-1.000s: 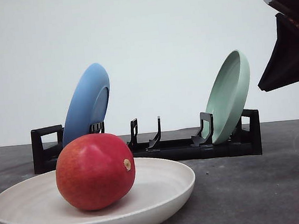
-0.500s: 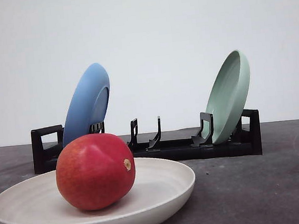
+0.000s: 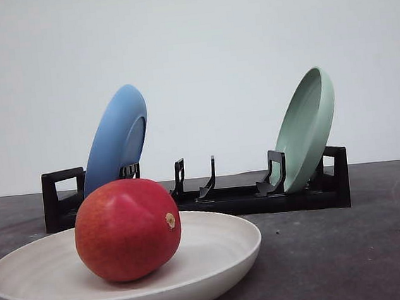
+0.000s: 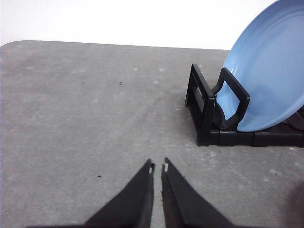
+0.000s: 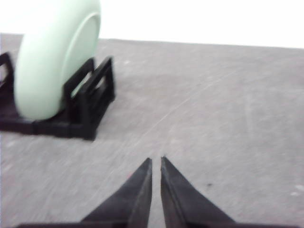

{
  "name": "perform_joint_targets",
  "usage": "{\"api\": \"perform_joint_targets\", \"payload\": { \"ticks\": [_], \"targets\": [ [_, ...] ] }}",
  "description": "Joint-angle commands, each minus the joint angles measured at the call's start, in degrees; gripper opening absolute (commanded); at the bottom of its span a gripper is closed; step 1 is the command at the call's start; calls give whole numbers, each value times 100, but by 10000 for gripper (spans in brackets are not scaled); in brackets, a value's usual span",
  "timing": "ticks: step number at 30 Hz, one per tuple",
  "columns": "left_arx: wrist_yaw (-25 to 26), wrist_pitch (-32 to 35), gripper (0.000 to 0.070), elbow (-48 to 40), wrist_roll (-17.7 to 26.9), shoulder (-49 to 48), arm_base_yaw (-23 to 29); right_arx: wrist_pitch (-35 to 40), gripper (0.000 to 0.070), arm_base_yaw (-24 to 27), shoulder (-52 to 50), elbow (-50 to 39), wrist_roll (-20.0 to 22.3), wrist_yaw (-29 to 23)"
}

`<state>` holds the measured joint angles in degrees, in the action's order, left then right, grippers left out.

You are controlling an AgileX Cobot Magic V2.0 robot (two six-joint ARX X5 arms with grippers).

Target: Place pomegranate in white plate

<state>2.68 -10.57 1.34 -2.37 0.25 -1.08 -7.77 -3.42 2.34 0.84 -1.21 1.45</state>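
Front view is showing the dark grey table (image 3: pixel 352 256) stretching back to a pale wall, and nearest the camera the white plate (image 3: pixel 218 265) is sitting flat on it, wide and shallow with a raised rim. Behind the plate, the black dish rack (image 3: pixel 261 199) is running across the table. The blue plate (image 3: pixel 117 140) is standing on edge in the rack's left end, leaning to the right, and the pale green plate (image 3: pixel 305 127) is standing on edge in the right end, also leaning to the right. The slots between them are holding nothing. The pomegranate (image 3: pixel 126 229) is resting inside the white plate, left of its middle, red with a small pale stem scar facing right, touching the plate's floor and free of any gripper.

Seen from the left wrist, the left gripper (image 4: pixel 157 167) is hovering over bare table with its two dark fingers drawn nearly together, only a thin slit between the tips and nothing between them; the blue plate's end of the rack is lying beyond it. Seen from the right wrist, the right gripper (image 5: pixel 156 160) is hanging the same way, fingers almost meeting on nothing, above bare table near the green plate's end of the rack. That picture is slightly blurred.
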Motion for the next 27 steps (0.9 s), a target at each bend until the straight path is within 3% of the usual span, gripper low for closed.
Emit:
{"api": "perform_joint_targets", "payload": {
  "ticks": [1,27],
  "targets": [
    [-17,-9,11,-66,39,-4,4,35,29,55,-78,-24,85,-2],
    [-17,-9,11,-66,39,-4,4,50,29,169,-213,-22,78,-2]
  ]
}}
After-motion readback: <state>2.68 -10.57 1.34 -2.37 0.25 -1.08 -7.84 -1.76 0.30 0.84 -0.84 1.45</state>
